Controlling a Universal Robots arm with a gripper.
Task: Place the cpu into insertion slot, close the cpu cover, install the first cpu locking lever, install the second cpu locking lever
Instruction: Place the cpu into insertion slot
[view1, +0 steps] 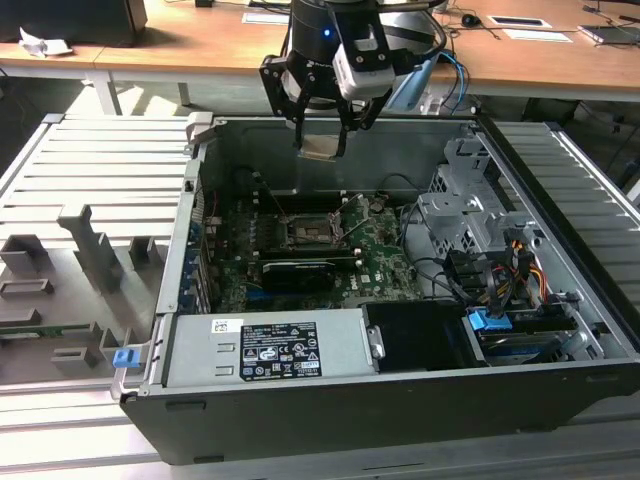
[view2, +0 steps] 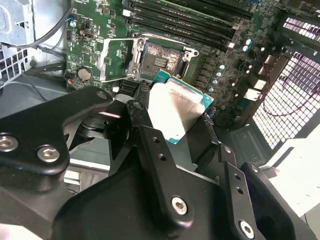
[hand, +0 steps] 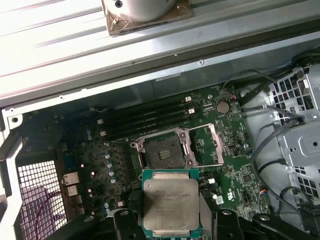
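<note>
1. Exterior view: the gripper (view1: 321, 136) hangs over the open computer case (view1: 400, 400), clenched on the cpu (view1: 322, 149). The chip is clear of the green board (view1: 385, 262) and sits at about 12 o'clock from the insertion slot (view1: 305, 233).
2. In both wrist views the cpu (hand: 171, 202) is pinched by its edges between the black fingers (view2: 150, 145), metal top towards the first wrist camera. It is apart from the socket, with nothing but the fingers touching it.
3. Progress, as I judge it: early in the first step. The chip is carried but not seated, and the insertion slot (hand: 162, 152) lies bare with its dark centre exposed.
4. The cpu cover (hand: 188, 146) looks raised beside the socket rather than folded down. Thin metal levers (view1: 352, 228) stick up at about 2 o'clock from the slot in the exterior view, so neither appears latched. Seating, closing the cover and both levers are all left to do.
5. Hard to make out:
   - Where the cover ends and the wire levers begin — the two overlap in every view.
   - The socket's contacts.
   - Any corner mark on the chip.
   - Where the fingertips meet the cpu, which the gripper's own body partly hides in the second wrist view.
   - The chip's near edge, which is cut off in the first wrist view.
</note>
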